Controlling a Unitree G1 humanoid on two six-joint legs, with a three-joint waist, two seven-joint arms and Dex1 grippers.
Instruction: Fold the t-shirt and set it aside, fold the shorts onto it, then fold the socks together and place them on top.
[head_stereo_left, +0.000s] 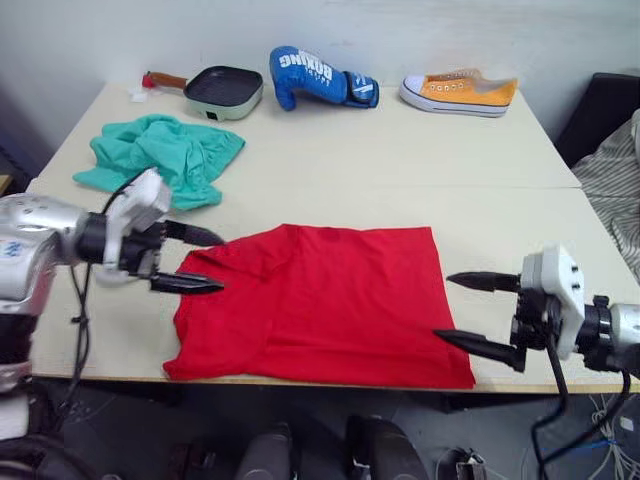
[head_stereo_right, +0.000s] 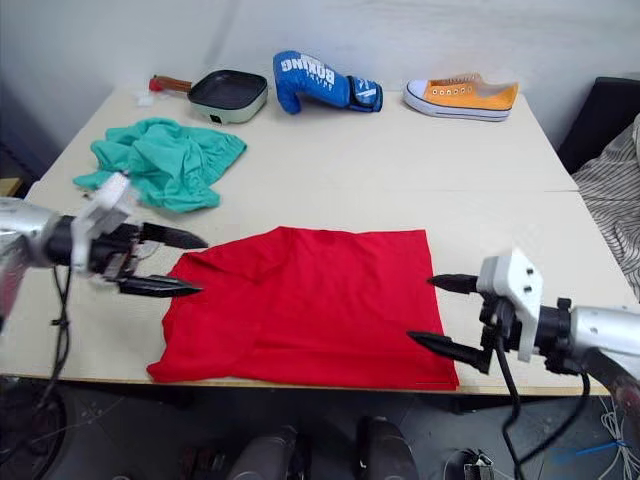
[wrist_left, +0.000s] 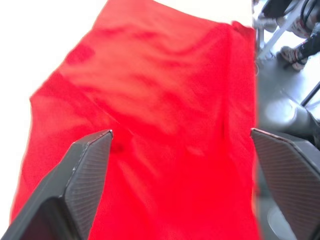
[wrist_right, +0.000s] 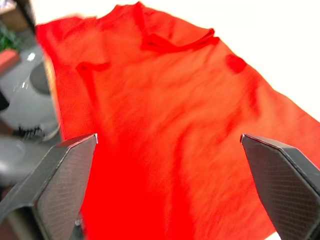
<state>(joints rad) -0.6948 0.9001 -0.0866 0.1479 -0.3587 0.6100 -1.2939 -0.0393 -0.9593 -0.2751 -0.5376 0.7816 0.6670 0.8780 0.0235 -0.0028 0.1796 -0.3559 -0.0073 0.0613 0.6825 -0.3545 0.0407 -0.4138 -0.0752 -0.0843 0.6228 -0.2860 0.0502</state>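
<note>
The red t-shirt (head_stereo_left: 320, 305) lies spread flat on the near half of the pale tabletop (head_stereo_left: 400, 165), its front edge running along the tabletop's near edge. It looks partly folded, with a creased flap at its left side and a fairly straight right edge.

The left pincer (head_stereo_left: 205, 261) hovers at the shirt's left edge with its two black fingers spread apart, one above the other, tips over the red cloth and gripping nothing. The left wrist view shows both fingers wide apart with the red cloth between and beyond them.

The right pincer (head_stereo_left: 462, 311) sits at the shirt's right side, fingers also apart and empty. Its lower fingertip is over the cloth just inside the shirt's right edge and its upper fingertip lies just beside the right edge. In the right wrist view the shirt stretches away between the parted fingers.

The teal-green shorts (head_stereo_left: 160, 155) lie crumpled in a heap on the far left of the tabletop, well apart from the shirt.

Along the far edge stand a small black square pan (head_stereo_left: 222, 90) with a red-brown handle, a blue boxing glove (head_stereo_left: 318, 78) and an orange sneaker (head_stereo_left: 460, 92) with a white sole, set left to right. A striped cloth (head_stereo_left: 618, 185) hangs beside the tabletop at the far right
</note>
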